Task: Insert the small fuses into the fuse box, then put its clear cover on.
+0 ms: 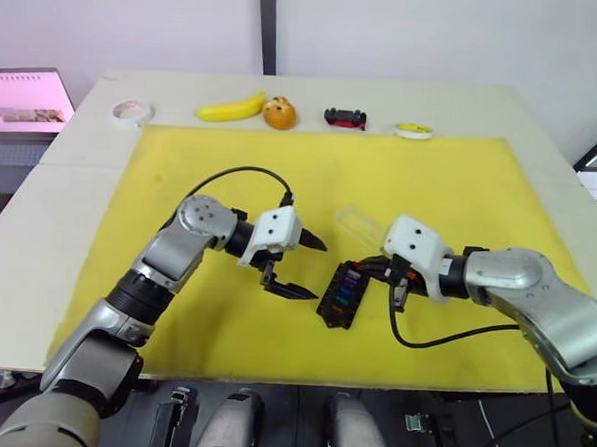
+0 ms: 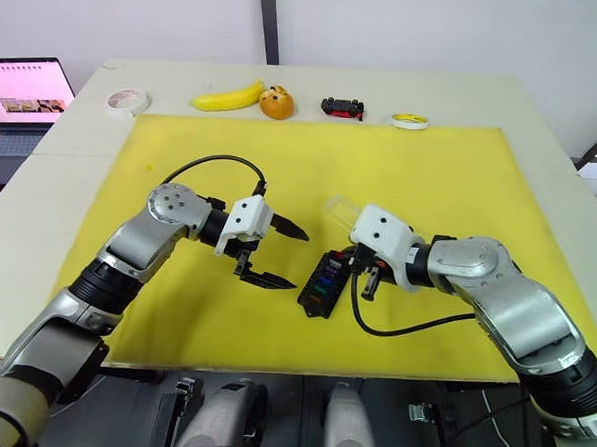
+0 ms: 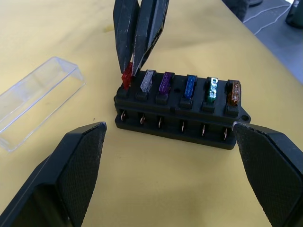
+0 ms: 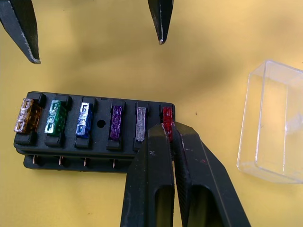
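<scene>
The black fuse box (image 1: 339, 296) lies on the yellow mat (image 1: 450, 191) between my two grippers. Orange, green, blue, purple and grey fuses (image 4: 83, 120) stand in its slots. The red fuse (image 4: 167, 114) sits in the end slot, and my right gripper (image 4: 168, 128) is shut with its tips pinching that fuse. My left gripper (image 1: 319, 272) is open just left of the box, with both fingertips facing the box's long side and touching nothing. The clear cover (image 1: 359, 227) lies empty on the mat just beyond the box, near the right gripper.
Along the table's far edge lie a white tape roll (image 1: 132, 111), a banana (image 1: 231, 107), an orange ball-like thing (image 1: 279, 113), a small black-and-red toy car (image 1: 345, 117) and a yellow tape roll (image 1: 414, 131). A laptop (image 1: 25, 99) stands off the table's left.
</scene>
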`<state>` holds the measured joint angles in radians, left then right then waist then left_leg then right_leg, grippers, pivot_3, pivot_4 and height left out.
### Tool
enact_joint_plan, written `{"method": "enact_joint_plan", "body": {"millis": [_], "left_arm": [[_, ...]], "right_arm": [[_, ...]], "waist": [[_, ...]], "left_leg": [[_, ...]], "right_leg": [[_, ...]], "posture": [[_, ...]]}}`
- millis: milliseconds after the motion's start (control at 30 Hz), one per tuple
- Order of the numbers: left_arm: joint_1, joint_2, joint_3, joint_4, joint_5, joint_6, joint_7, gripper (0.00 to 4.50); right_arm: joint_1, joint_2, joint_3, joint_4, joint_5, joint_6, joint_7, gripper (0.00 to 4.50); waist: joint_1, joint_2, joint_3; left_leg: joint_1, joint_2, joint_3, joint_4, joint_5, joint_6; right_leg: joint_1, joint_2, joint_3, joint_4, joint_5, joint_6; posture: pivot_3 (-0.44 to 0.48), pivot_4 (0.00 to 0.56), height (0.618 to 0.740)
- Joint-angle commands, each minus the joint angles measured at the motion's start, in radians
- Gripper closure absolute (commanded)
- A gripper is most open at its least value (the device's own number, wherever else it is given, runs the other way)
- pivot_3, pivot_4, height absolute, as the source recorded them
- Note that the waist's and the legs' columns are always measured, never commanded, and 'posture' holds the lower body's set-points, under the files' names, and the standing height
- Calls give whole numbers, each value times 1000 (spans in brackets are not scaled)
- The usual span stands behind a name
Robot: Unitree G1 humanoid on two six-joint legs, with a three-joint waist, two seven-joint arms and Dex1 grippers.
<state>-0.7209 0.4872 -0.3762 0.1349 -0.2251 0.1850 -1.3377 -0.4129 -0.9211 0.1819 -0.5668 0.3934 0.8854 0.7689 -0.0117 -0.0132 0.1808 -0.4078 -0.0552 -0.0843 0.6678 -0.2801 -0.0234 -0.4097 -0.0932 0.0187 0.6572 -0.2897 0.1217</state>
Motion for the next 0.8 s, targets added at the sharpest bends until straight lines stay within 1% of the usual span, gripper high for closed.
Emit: {"method": "enact_joint_plan", "body": {"millis": [33,400,800], "left_arm": [[-18,-5,21,-32,3,-13,4,17],[-22,-3,22,-44,-1,3,8,17],[-12,-4,21,-60,-4,8,11,17]], "right_arm": [[-10,6,-8,-6,-18,-16,1,4500],[-23,15,-3,13,-33,-22,11,4500],[-70,12,-49,-9,14,32,34,4500]], "waist": [[0,0,0],[0,0,0],[0,0,0]], "left_leg": [[0,0,0,0,0,0],[0,0,0,0,0,0],[0,0,0,1,0,0]], "right_leg": [[0,0,0,0,0,0],[0,0,0,0,0,0],[0,0,0,1,0,0]], "posture": [[0,150,740],[0,150,740],[0,150,740]]}}
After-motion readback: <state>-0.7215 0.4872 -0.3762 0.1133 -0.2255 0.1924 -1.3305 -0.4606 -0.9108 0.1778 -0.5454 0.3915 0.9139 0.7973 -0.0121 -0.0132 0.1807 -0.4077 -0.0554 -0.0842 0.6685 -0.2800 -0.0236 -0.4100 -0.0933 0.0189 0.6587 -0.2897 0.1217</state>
